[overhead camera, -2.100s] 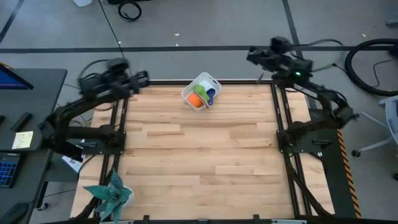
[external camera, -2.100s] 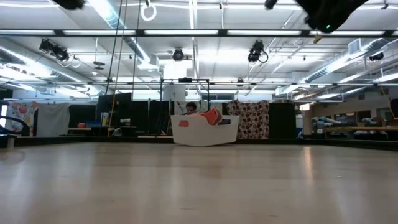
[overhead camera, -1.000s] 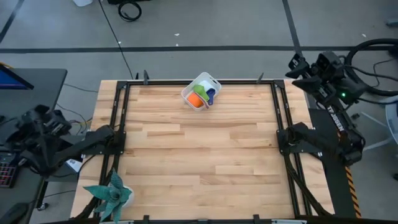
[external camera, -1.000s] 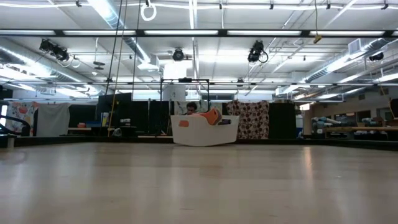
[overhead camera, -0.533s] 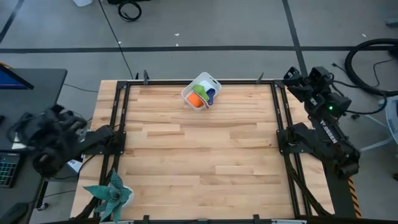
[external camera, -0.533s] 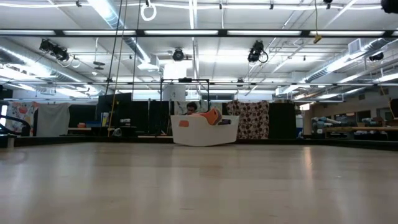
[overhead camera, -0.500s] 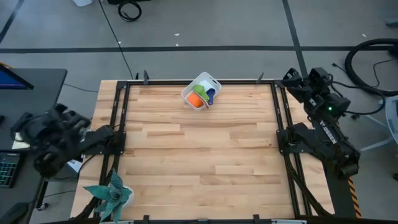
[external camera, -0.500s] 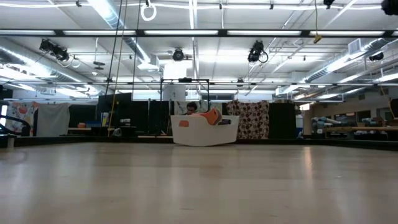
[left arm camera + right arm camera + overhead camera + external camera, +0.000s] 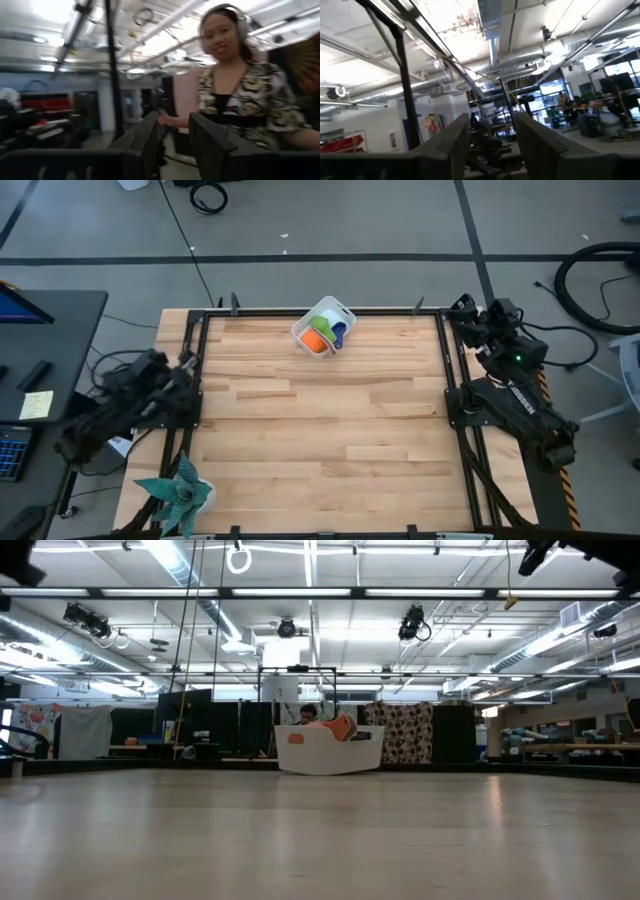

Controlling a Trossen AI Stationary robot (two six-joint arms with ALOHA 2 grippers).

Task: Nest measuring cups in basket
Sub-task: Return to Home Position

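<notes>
White plastic basket (image 9: 341,310): stands at the far edge of the desk (image 9: 320,430), near the middle of that edge, turned at an angle. In the low view its wall (image 9: 330,753) shows upright, flat on the wood.

Measuring cups (image 9: 323,333): all that show lie inside the basket, packed together. Green, orange and dark blue can be told from above; an orange piece (image 9: 343,726) rises over the rim in the low view. Whether the red, yellow and light blue ones sit beneath cannot be told. No cup lies loose on the desk.

Left end effector (image 9: 174,145): fingers parted with a narrow gap, nothing between them. Its arm (image 9: 130,405) is folded off the desk's left side, well apart from the basket. Its camera looks into the room, where a person (image 9: 240,95) wearing headphones stands.

Right end effector (image 9: 491,145): fingers parted, empty, pointing up into the room. Its arm (image 9: 505,365) is folded off the right side of the desk, by the far corner.

Status: nesting appears finished. Judged left: only for both arms to settle at rest.
</notes>
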